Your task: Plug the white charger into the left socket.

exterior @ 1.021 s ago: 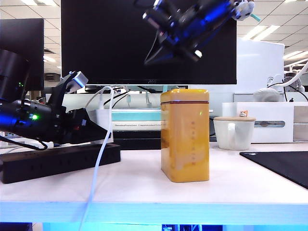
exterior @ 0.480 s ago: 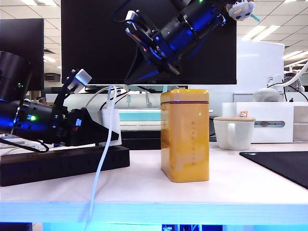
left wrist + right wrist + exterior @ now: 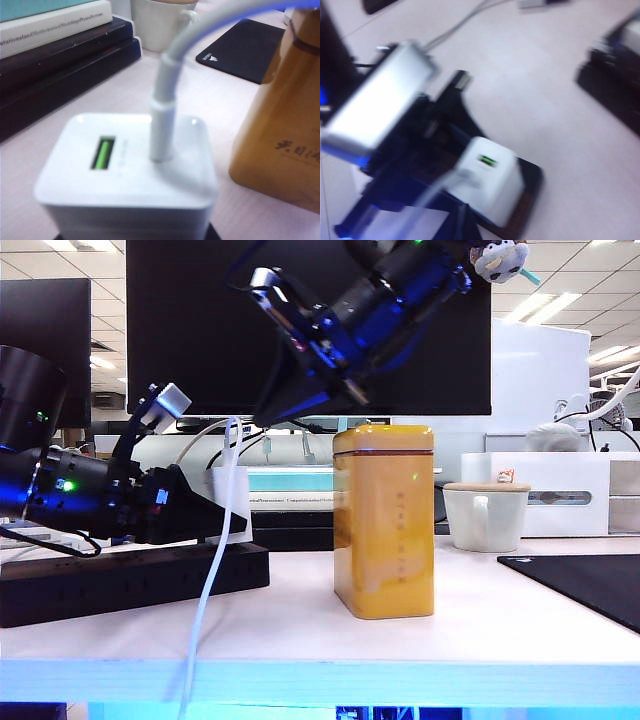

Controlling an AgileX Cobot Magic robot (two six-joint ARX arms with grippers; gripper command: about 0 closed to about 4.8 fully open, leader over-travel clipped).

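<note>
Looking at it L to R: you've got the left end effector (image 3: 215, 520) low over the far end of the black power strip (image 3: 120, 580), at the left of the worktop (image 3: 300, 640), clamped on the white charger (image 3: 127, 170). In the ext view the fingers hide part of the block; a good part of it shows at their tip. Right wrist cam has the charger sitting on the strip's end w/ the left arm wrapped round it.

Progress, my read: the charger looks at or in the left socket, near done. Can't confirm full seating: prongs and the socket face are hidden in all views, and the right wrist cam is blurred. Left to do, prob: push home if needed, release, back off.

Charger: small white block, rounded corners, green-lit port on its outer face, thick white cable (image 3: 205, 600) plugged in beside it. Cable arcs up, then hangs down over the front worktop edge.

Further right, the right end effector (image 3: 265, 420) hangs in the air above and left of the yellow tin (image 3: 385, 520), fingers together, holding nothing, pointing down toward the strip.
</note>
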